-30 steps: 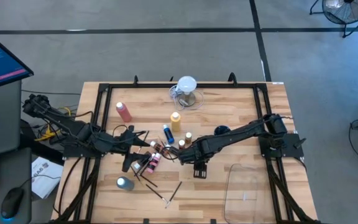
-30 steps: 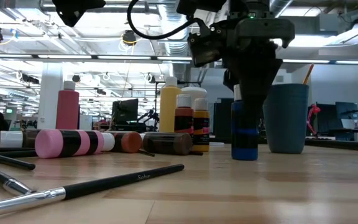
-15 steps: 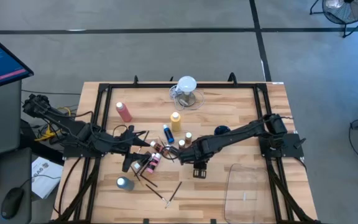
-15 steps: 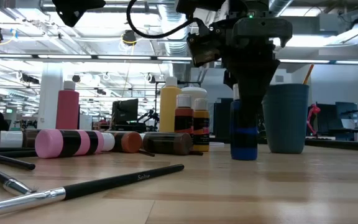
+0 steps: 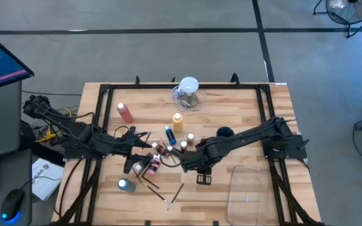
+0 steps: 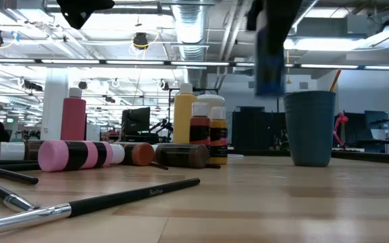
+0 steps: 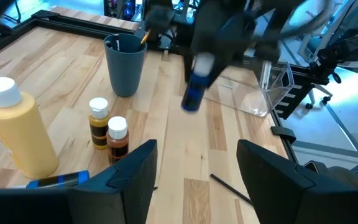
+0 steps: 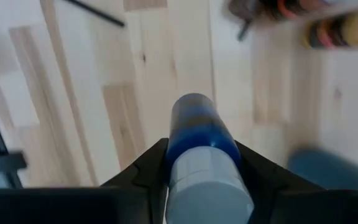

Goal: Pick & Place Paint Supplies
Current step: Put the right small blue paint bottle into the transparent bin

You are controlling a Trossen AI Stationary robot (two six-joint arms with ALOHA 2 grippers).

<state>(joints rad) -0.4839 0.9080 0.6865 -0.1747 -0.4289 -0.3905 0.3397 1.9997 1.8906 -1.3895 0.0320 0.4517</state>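
Observation:
My right gripper is shut on a small dark-blue paint bottle with a white cap, which shows blurred high above the table in the low view and in the left wrist view. My left gripper is open and waits by the bottle cluster. The yellow squeeze bottle and the pink-red one stand upright. A blue squeeze bottle lies on its side. Small brown and orange bottles stand near it. Thin brushes lie flat. My right gripper pinches the blue bottle between its two fingers at its upper part, just below the white cap. The fingers come from above, pointing down. The bottle is lifted clear of the table and hangs below them, slightly tilted.
A blue-grey cup stands right of the bottles. A clear bin sits at the near right. The lamp with a round white top is at the far edge. A pink-and-black bottle lies on its side.
My right gripper has risen and drawn toward the near edge, still shut. The blue bottle, which stood on the table beside the cup, is now lifted clear and high above the tabletop.

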